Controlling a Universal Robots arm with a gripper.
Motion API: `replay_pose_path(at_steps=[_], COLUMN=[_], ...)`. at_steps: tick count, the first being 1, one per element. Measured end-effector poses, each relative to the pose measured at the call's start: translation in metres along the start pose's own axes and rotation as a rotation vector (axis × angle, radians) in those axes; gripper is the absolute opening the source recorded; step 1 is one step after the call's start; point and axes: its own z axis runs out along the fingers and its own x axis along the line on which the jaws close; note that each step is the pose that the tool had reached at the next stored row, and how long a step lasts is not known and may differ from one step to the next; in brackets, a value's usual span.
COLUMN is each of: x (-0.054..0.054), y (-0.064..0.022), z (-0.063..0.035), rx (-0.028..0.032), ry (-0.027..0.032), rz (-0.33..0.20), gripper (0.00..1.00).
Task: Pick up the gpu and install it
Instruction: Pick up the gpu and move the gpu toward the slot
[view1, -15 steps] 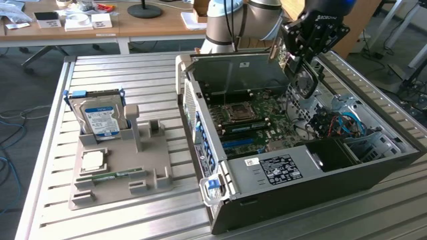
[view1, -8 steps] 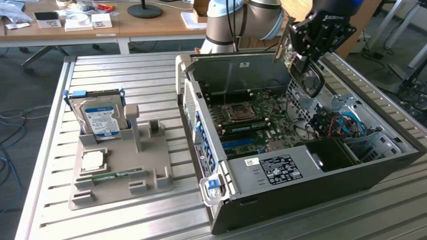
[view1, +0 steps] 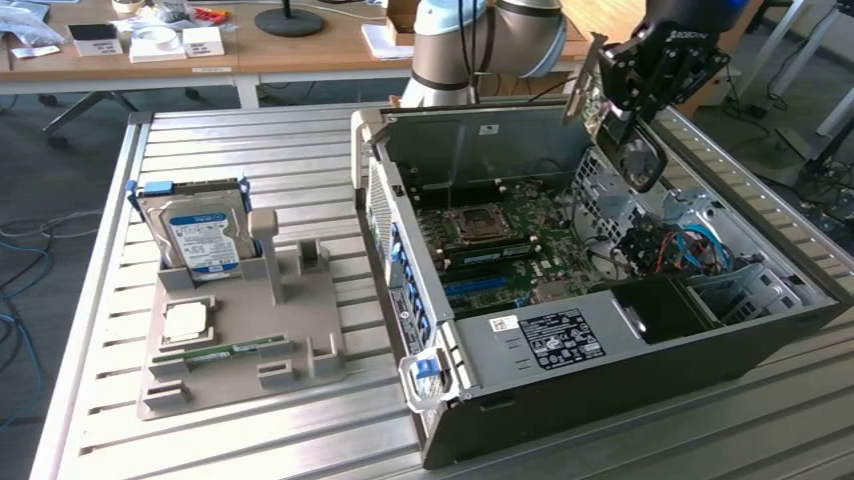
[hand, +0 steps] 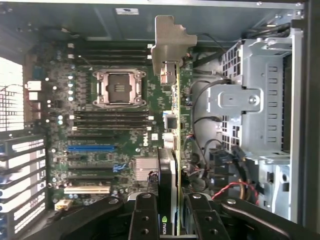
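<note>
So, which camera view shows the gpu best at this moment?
The wrist view. There the gpu is seen close and edge-on, clamped in the gripper, its pale bracket clear. The exterior view shows it from afar, partly hidden by the gripper, above the open computer case.

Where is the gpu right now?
The gpu is gripped in the gripper, hanging over the open computer case toward the exterior view's right. In the wrist view it sits edge-on above the motherboard, beside the metal drive cage.
</note>
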Motion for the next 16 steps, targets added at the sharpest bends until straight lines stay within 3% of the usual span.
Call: replay_pose_path(at_steps=[7, 16], x=[-0.016, -0.017], y=[0.0011, 0.0009], z=[0.0006, 0.0048], rx=[0.0000, 0.0000], ry=[0.0000, 0.0000], rz=[0.000, 0.000], gripper=[0.27, 0.27])
